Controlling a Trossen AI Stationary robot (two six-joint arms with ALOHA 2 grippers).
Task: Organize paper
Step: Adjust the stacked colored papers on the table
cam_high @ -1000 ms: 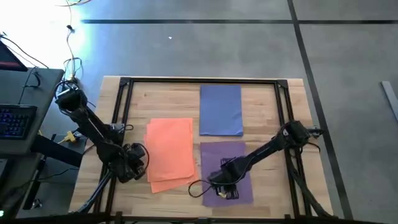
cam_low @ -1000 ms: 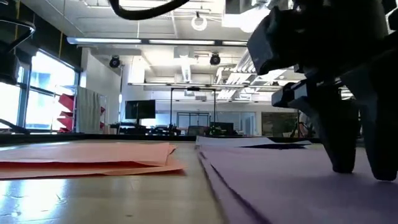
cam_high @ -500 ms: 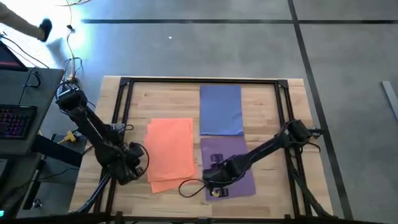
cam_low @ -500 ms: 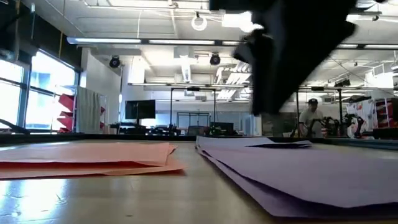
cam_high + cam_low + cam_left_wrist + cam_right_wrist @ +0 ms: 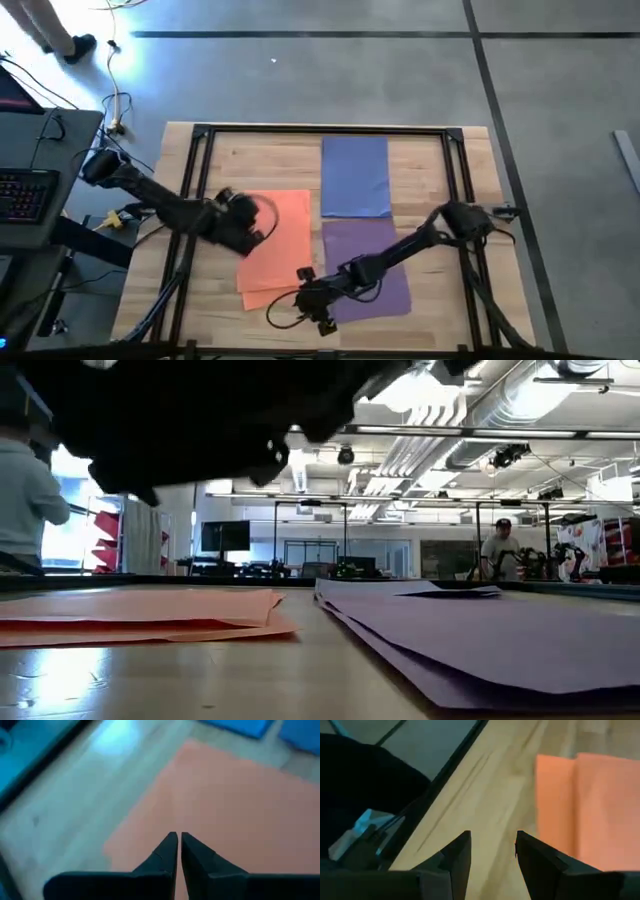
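Hovering my clenched left pincer (image 5: 176,851) over the thin orange paper sheets (image 5: 277,248) mid-bench, I keep my released right pincer (image 5: 492,851) above bare light wooden bench (image 5: 265,150) near its front edge, between orange and purple sheets (image 5: 370,262); blue sheets (image 5: 355,176) lie toward the far edge.

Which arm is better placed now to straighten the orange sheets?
Probably the left. The left gripper hangs over the orange sheets, fingers nearly together. The right gripper is open beside the purple sheets.
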